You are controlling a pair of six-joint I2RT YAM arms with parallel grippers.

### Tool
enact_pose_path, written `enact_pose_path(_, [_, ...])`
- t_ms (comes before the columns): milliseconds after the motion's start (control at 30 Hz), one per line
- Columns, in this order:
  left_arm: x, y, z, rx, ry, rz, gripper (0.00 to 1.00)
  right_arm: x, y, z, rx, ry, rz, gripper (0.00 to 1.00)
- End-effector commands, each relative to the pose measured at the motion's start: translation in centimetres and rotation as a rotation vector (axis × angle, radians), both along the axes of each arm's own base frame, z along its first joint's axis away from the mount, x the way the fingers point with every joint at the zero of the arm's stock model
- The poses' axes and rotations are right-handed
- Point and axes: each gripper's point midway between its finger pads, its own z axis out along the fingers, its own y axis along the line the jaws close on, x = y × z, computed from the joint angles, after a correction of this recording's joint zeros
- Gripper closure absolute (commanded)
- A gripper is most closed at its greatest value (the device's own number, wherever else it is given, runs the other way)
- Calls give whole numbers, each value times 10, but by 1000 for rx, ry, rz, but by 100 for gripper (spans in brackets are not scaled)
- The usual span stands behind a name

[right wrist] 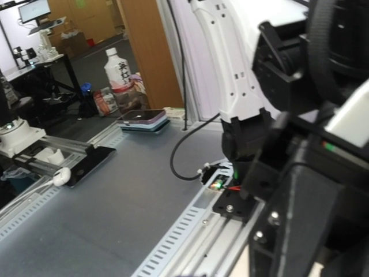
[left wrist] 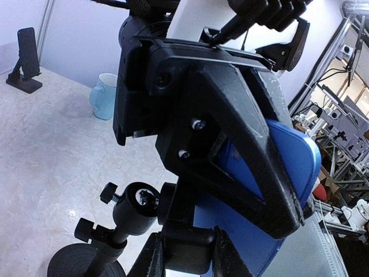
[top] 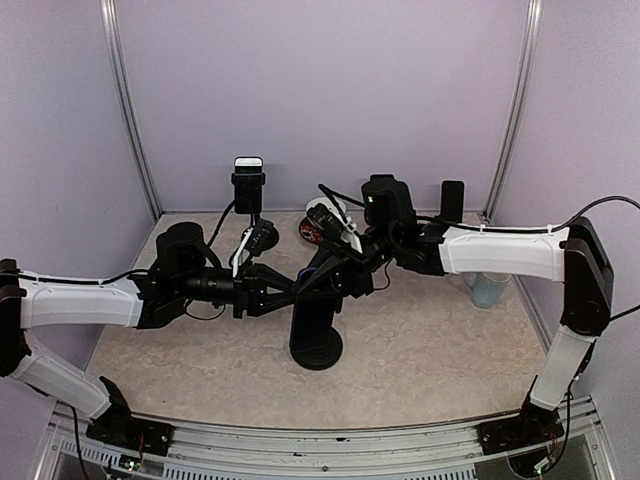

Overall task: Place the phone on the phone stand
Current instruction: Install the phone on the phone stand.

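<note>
Left fingers [left wrist: 152, 262] narrow, hugging the phone stand [top: 316, 345] neck at desk [top: 430, 340] centre. Phone [left wrist: 294, 158], blue, above the stand, pinched in right fingers [left wrist: 242, 133]. Cup [top: 489, 289] at 3 o'clock. Bottle [right wrist: 120, 72] label characters illegible.

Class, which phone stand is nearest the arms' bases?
The black round-based stand at mid-table; the left rear stand and right rear stand sit by the back wall.

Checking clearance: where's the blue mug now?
Top view: the blue mug stands at the table's right edge, beside the right arm's forearm.
</note>
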Motion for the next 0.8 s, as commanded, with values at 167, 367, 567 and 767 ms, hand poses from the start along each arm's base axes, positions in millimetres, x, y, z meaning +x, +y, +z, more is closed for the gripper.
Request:
enact_pose_path(167, [-10,5,54,-123,-165,-23,100,23,-9,-18,-65,24,-88,100])
enact_pose_path(367, [-9,5,56,-121,-170,-17,100,31,-9,-24,-96,28,-124,100])
enact_pose_path(567, [-7,5,57,-111,-173,-7,100,38,-11,-27,-113,30,-151,100])
enact_pose_path(767, [-5,6,58,-99,-187,11,100,43,-14,-30,-125,35,-171,100])
